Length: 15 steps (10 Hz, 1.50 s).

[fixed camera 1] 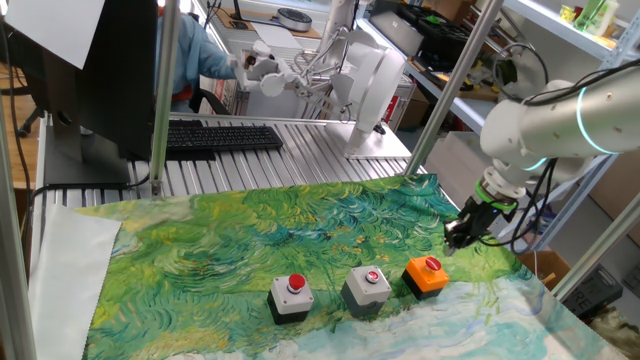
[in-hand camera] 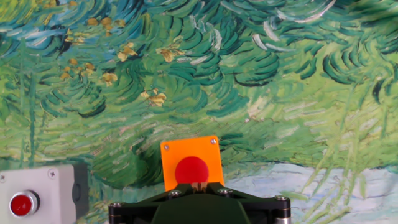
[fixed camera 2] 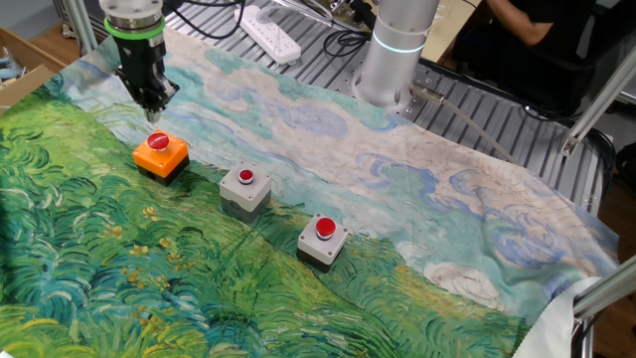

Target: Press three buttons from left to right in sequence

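Hand view: gripper (in-hand camera: 199, 186) fingertips seemingly hidden over orange button (in-hand camera: 191, 163).

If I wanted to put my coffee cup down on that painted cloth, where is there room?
The wide green stretch of cloth between the keyboard and the row of buttons is bare. It is crowded along the row: grey button, middle grey button, orange button, with the claw poised by the orange one.

a ribbed metal table (fixed camera 1: 300, 145) carries a painted cloth (fixed camera 1: 250, 240) (3 buttons on it) and a keyboard (fixed camera 1: 220, 137).
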### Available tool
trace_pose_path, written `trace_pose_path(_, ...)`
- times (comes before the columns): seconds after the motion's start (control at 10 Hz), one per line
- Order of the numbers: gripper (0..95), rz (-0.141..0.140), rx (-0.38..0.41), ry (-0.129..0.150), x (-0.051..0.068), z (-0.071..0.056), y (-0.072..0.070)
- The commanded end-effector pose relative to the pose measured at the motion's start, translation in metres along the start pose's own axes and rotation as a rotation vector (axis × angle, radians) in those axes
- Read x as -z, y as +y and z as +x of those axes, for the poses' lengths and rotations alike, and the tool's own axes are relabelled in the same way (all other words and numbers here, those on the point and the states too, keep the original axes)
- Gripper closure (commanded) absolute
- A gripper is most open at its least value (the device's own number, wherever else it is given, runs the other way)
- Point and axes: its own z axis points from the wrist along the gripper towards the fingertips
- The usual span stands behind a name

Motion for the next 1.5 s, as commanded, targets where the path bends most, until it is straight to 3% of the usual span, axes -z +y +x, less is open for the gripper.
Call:
trace_pose_path(0.1, 95.0, 0.001, -0.004, 0.000, -0.005, -0.002, 0.001)
trace_pose_path(0.4, 95.0, 0.000, -0.008, -0.010, -0.019, -0.002, 0.000)
trace_pose_path(1.1, 95.0, -0.004, -0.017, -0.011, -0.032, -0.003, 0.005)
trace_pose_path(1.3, 95.0, -0.004, -0.016, -0.023, -0.045, -0.001, 0.004)
trace_pose_path(1.5, 95.0, -0.002, -0.021, -0.020, -0.044, -0.003, 0.006)
